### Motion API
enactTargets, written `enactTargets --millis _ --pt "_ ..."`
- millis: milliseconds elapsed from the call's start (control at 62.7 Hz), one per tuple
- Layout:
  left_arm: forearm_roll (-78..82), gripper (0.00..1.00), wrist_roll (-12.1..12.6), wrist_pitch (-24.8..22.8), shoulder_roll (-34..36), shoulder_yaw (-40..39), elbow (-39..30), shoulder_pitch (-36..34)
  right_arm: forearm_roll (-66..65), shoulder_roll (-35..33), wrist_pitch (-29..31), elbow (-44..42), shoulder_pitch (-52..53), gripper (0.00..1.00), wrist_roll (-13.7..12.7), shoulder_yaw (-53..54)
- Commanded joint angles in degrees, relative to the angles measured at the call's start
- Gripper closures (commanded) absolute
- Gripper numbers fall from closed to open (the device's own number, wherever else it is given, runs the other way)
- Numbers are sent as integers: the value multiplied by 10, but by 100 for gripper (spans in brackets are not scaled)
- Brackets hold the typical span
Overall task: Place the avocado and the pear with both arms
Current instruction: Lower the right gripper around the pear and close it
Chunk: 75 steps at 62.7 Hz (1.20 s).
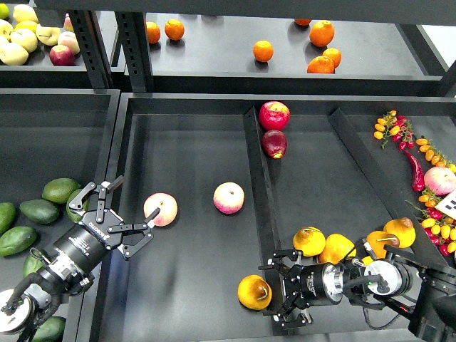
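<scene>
My left gripper [122,214] hangs spread wide at the left of the frame, its black fingers parted and pinching nothing, one fingertip just beside a pink-and-cream peach [161,209] on the dark tray floor [185,285]. Behind that arm, in the bin at the far left, lie the avocados [40,211], dark green and clustered along the frame's left edge; I cannot tell whether the gripper touches the nearest one.

At the lower centre, my right gripper [279,292] points leftward, its fingers spread, with a yellow-orange pear [254,292] lying just beside the fingertips, close to the tray divider [258,178]. The fingers do not visibly clamp it. More pears [309,241] sit in the compartment to the right, above that arm.

A second peach [229,198] rests alone near the middle of the frame. Two red apples [274,115] lie against the divider in the upper centre. Oranges [263,50] are scattered along the shelf at the top, pale apples [25,35] fill the upper left corner, and small tomatoes and a red chilli [415,171] line the right edge.
</scene>
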Motion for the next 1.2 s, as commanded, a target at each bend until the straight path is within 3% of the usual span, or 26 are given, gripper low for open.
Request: enactTargets --millis 0,495,925,989,1005,1037,1181 --pt "0 1 0 0 0 0 -2 0 1 11 0 -14 0 11 0 3" --pt "0 1 0 0 0 0 -1 0 1 33 -1 -29 -4 31 0 5" --pt "0 1 0 0 0 -1 -1 0 3 28 -10 -28 -4 58 0 8" --pt "0 1 0 0 0 0 -1 0 4 30 -18 -27 -4 65 0 11" --pt "0 1 0 0 0 -1 -1 0 5 32 -19 -28 -4 75 0 13" --pt "0 1 0 0 0 -1 -2 0 5 33 -19 -27 -4 79 0 13" --pt "0 1 0 0 0 -2 -2 0 5 33 -20 -26 -3 83 0 14"
